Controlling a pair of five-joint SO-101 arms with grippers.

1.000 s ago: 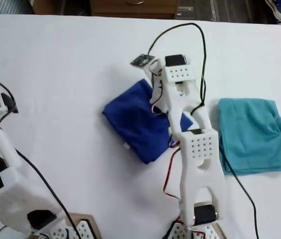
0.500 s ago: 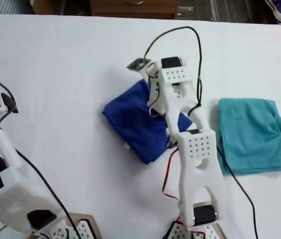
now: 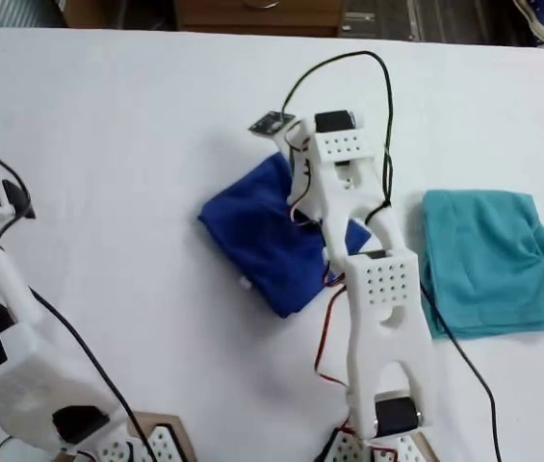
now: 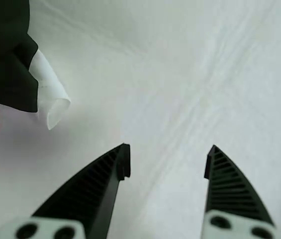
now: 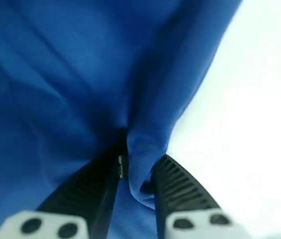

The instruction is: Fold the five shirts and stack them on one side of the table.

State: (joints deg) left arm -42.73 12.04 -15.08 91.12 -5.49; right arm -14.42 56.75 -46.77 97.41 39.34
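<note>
right arm stretched forward, right gripper (image 5: 138,169) pinching blue shirt (image 5: 55,74) fold | left gripper (image 4: 167,159) agape over table (image 4: 190,64)

The blue shirt (image 3: 257,241) is soft matt cloth, creased where the right gripper (image 5: 138,172) pinches a fold. The teal shirt (image 3: 493,260) is matt cloth too, finely crinkled. The table (image 3: 127,144) looks smooth, white and matt. The right arm (image 3: 382,298) is matt white plastic with perforated panels. The left gripper (image 4: 167,159) has black ribbed plastic fingers (image 4: 95,189).
</note>
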